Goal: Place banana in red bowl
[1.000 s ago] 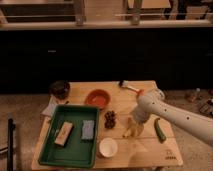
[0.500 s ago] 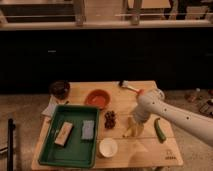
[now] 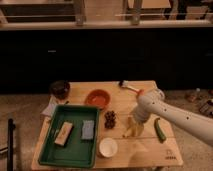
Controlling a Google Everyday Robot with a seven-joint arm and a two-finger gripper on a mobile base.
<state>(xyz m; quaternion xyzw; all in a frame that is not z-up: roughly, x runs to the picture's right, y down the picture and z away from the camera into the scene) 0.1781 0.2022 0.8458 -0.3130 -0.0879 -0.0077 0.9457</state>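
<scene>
End effector [image 3: 136,120] at banana [image 3: 129,133], partly covering it

Table [image 3: 150,150]: red bowl [image 3: 88,99], banana [image 3: 130,132] beneath tool [image 3: 135,120]

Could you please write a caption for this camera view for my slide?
Gripper at the banana, with the red bowl behind and left on the wooden table.

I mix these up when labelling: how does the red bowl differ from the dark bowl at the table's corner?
The red bowl is orange-red, the dark bowl blackish brown. The red bowl looks wider and shallower, the dark bowl narrower and deeper. Both are round, upright, near the far edge of the table. The gripper is down at the banana, away from both bowls.
</scene>
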